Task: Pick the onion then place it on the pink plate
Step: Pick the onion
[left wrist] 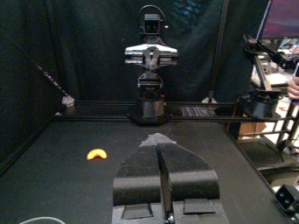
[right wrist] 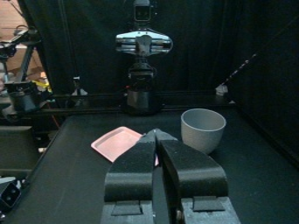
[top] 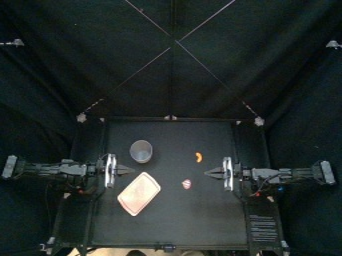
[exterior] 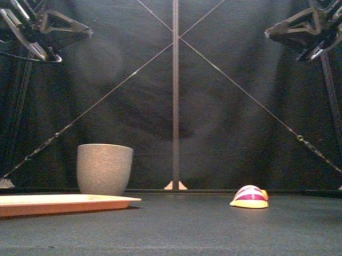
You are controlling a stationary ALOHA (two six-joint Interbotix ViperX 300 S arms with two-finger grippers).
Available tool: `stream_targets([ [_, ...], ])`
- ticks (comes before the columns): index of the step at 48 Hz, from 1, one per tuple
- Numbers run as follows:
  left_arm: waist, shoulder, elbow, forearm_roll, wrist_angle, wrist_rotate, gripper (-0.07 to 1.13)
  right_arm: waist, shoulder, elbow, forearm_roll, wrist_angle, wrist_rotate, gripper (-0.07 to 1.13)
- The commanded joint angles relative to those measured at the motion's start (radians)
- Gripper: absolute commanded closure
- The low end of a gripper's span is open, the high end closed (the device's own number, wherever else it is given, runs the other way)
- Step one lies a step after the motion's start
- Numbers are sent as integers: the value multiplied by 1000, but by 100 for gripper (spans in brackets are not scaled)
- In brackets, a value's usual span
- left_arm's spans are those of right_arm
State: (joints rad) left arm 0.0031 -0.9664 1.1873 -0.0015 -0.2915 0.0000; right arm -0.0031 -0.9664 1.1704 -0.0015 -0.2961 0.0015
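The onion [top: 187, 184] is a small pinkish toy lying just right of the table's middle; in the front view the onion [exterior: 250, 196] shows red, yellow and white. The pink plate [top: 139, 192] lies flat to its left, low at the left of the front view as the pink plate [exterior: 60, 204]. My left gripper [top: 118, 172] hangs shut over the left edge, above the plate's far corner. My right gripper [top: 221, 175] hangs shut over the right side, right of the onion. Both are raised well above the table. Neither wrist view shows the onion.
A tall grey speckled cup [top: 140, 150] stands behind the plate, also seen as the cup [right wrist: 204, 129] beside the plate [right wrist: 117, 142]. An orange crescent toy [top: 201, 156] lies behind the onion, seen too in the left wrist view [left wrist: 97, 155].
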Motion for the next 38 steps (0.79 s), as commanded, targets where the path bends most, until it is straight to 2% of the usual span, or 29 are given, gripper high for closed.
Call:
stream_targets([
  [1,0,9,-26,0,58,0,102,2,26,-9,14,3,8,96],
  [7,0,8,-49,0,121,2,101,-11,63,-21,51,48,29,92],
  [11,6,8,-66,0,150,3,101,-25,103,-40,66,109,32,82],
  [15,17,8,-72,0,161,3,101,-29,143,-58,75,156,34,65],
  [25,44,8,-67,-2,161,2,101,-34,229,-80,166,183,34,9],
  [28,51,8,-66,-2,161,2,101,-35,253,-78,189,184,34,-1],
  [38,77,8,-63,-2,166,3,101,-34,365,-84,196,202,34,1],
])
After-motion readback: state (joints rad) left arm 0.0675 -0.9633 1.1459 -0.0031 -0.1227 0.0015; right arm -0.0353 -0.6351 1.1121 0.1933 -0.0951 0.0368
